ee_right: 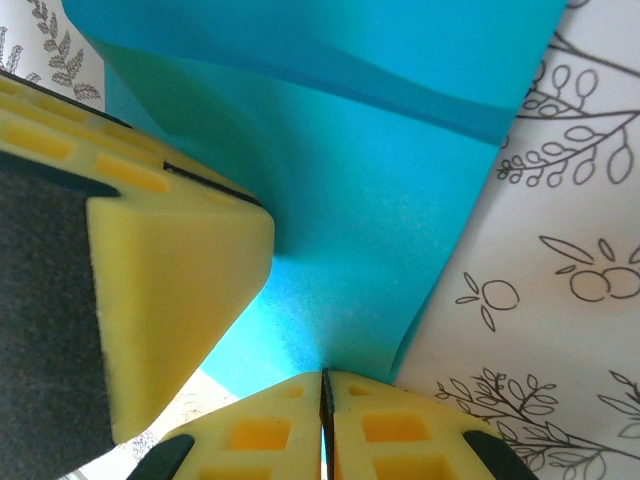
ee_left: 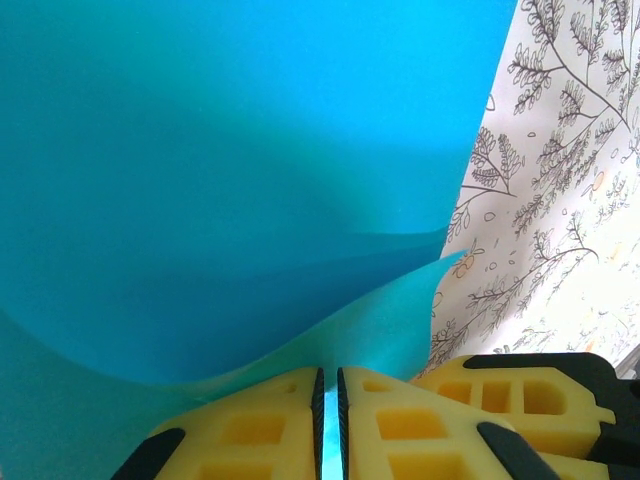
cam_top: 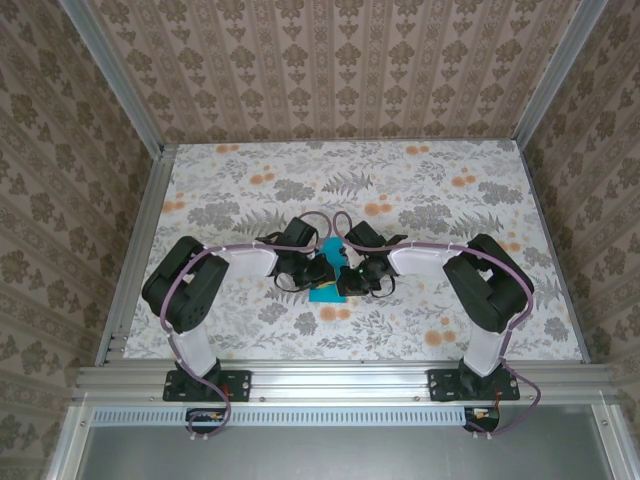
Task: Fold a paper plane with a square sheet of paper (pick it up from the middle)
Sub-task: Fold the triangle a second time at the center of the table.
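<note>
The square sheet of paper [cam_top: 326, 292] is bright turquoise and sits at mid-table between the two wrists. My left gripper [cam_top: 320, 272] and right gripper [cam_top: 350, 277] meet over it, almost touching. In the left wrist view the paper [ee_left: 230, 180] billows in curved layers, and the left gripper [ee_left: 329, 372] is shut on a lower flap, turquoise showing in the slit. The right gripper [ee_right: 324, 375] is shut on the near edge of the paper [ee_right: 370, 220]. One left finger [ee_right: 170, 270] stands close at the left. The paper plane is not finished yet.
The table [cam_top: 400, 190] wears a floral cloth, and it also shows beside the paper as table [ee_left: 560, 200] and table [ee_right: 560, 200]. Aluminium rails [cam_top: 135, 250] and patterned walls close in the left, right and back. The arm elbows bulge outward at both sides.
</note>
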Tool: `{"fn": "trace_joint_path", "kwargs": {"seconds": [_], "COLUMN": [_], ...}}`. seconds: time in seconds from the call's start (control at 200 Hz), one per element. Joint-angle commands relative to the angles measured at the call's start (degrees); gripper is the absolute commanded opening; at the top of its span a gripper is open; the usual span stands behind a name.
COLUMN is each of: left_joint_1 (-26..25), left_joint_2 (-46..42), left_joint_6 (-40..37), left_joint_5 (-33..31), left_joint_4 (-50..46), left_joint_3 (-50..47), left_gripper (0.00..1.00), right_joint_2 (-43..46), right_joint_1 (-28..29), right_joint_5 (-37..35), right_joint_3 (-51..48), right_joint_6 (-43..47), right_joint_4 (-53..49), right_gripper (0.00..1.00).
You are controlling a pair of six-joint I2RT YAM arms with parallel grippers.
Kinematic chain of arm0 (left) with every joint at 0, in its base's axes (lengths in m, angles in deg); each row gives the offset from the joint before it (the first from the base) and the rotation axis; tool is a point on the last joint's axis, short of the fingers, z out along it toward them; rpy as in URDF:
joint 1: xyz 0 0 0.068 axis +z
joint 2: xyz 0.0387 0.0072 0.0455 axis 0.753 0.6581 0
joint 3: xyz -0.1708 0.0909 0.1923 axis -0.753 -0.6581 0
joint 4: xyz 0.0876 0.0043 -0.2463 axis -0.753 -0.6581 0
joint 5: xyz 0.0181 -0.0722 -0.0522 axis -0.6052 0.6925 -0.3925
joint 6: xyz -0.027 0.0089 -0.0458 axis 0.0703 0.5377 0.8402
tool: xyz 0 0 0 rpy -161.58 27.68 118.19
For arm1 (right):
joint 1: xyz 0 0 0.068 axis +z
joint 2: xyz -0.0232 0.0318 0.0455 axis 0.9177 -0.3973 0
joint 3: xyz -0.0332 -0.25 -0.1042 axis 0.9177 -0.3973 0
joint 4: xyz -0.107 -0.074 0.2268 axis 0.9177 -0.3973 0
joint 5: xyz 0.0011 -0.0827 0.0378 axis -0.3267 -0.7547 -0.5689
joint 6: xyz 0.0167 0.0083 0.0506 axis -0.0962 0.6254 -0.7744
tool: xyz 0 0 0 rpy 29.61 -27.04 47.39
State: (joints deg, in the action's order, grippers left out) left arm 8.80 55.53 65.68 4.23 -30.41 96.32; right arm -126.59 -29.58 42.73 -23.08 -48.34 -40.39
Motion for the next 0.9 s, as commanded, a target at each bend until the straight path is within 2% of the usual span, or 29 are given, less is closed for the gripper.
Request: {"fn": "trace_joint_path", "kwargs": {"seconds": [0.0, 0.675, 0.895], "left_joint_1": [1.14, 12.63, 13.51], "left_joint_2": [1.01, 4.16, 4.50], "left_joint_6": [-0.93, -9.08, -11.50], "left_joint_5": [-0.84, 0.47, 0.68], "left_joint_4": [-1.85, -4.01, -6.57], "left_joint_3": [0.30, 1.78, 4.65], "left_gripper": [0.15, 0.16, 0.17], "right_joint_2": [-1.54, -2.52, -2.30], "right_joint_1": [0.16, 0.16, 0.16], "right_joint_5": [-4.23, -5.90, -5.84], "right_joint_3": [-1.06, -2.37, -2.53], "right_joint_6": [0.59, 1.92, 1.64], "right_joint_4": [-5.67, -6.96, -6.79], "right_gripper": [0.11, 0.11, 0.12]}}
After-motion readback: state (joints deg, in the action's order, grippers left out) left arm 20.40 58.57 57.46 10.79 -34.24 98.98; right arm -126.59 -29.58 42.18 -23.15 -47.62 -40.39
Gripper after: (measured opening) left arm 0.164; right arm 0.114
